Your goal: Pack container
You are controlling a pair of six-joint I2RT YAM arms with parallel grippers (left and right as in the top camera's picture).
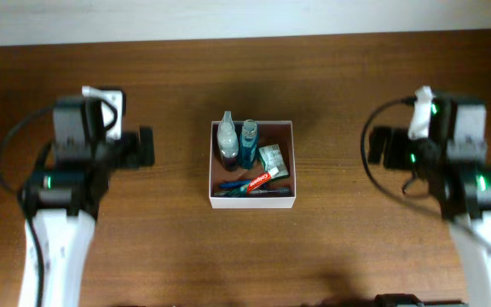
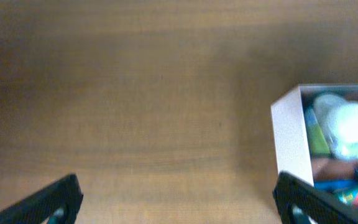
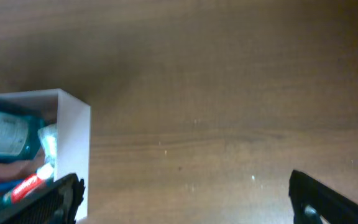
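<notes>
The container (image 1: 252,202), a square white-walled box with a pinkish-brown inside, sits at the table's middle. It holds a clear bottle (image 1: 227,141), a blue bottle (image 1: 248,143), a small green-white packet (image 1: 271,158), a red toothpaste tube (image 1: 257,181) and a blue item. My left gripper (image 1: 146,147) is open and empty, left of the box. My right gripper (image 1: 375,147) is open and empty, right of it. The left wrist view shows the box's white wall (image 2: 289,140) at right; the right wrist view shows it (image 3: 72,134) at left.
A brown wooden table (image 1: 348,247) lies all round the box. A pale wall strip (image 1: 245,17) runs along the far edge. Black cables loop beside both arms.
</notes>
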